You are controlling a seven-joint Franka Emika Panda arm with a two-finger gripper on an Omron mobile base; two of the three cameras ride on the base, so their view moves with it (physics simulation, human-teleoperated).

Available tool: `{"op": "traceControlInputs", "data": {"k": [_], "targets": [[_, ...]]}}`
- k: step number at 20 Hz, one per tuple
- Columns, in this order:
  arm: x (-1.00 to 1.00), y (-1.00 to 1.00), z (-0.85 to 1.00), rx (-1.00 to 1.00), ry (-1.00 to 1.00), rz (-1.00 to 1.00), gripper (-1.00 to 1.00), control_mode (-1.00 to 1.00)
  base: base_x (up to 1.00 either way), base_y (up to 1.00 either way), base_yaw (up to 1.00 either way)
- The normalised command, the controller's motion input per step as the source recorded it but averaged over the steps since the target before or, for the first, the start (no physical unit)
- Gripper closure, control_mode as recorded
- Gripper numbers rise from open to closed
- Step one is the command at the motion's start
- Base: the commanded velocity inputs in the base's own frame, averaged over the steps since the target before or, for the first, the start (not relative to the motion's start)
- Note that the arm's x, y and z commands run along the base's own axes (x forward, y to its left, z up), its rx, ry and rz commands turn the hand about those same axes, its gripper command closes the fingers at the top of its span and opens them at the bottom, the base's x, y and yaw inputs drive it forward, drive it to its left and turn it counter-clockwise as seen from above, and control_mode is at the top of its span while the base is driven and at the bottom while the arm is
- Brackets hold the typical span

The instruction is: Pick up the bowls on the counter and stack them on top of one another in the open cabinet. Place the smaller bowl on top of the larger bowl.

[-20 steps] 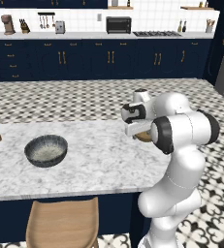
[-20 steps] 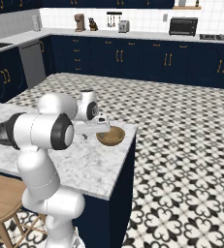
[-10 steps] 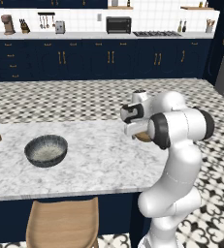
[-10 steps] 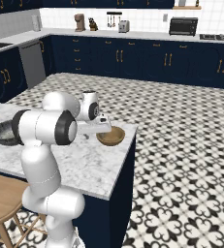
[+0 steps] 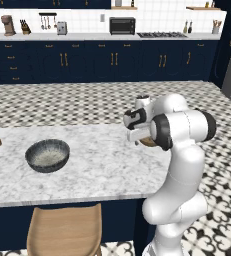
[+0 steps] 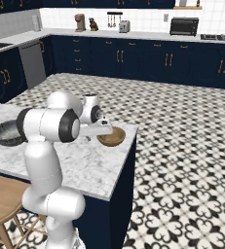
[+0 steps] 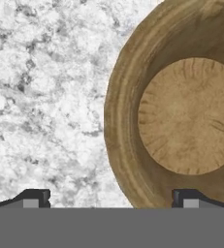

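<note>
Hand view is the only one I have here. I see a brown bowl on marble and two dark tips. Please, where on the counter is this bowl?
Observer: The smaller bowl sits near the counter's end corner, close to the edge that faces the open floor.
Operator: And the other bowl, where is it?
Observer: The larger bowl rests farther along the same counter, well apart from the brown one, above a wooden stool.
Operator: Is the end effector already holding something?
Observer: No. The end effector is open; one fingertip is over bare marble and the other over the bowl, so the near rim lies between them.
</note>
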Motion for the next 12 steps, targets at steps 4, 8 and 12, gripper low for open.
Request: {"op": "traceControlInputs", "data": {"k": [4, 8, 12], "targets": [[0.26, -0.11, -0.03, 0.0, 0.0, 0.0, -1.0, -1.0, 0.0, 0.0, 0.0], [0.14, -0.04, -0.27, 0.0, 0.0, 0.0, -1.0, -1.0, 0.0, 0.0, 0.0], [0.05, 0.0, -0.28, 0.0, 0.0, 0.0, -1.0, -1.0, 0.0, 0.0, 0.0]]}}
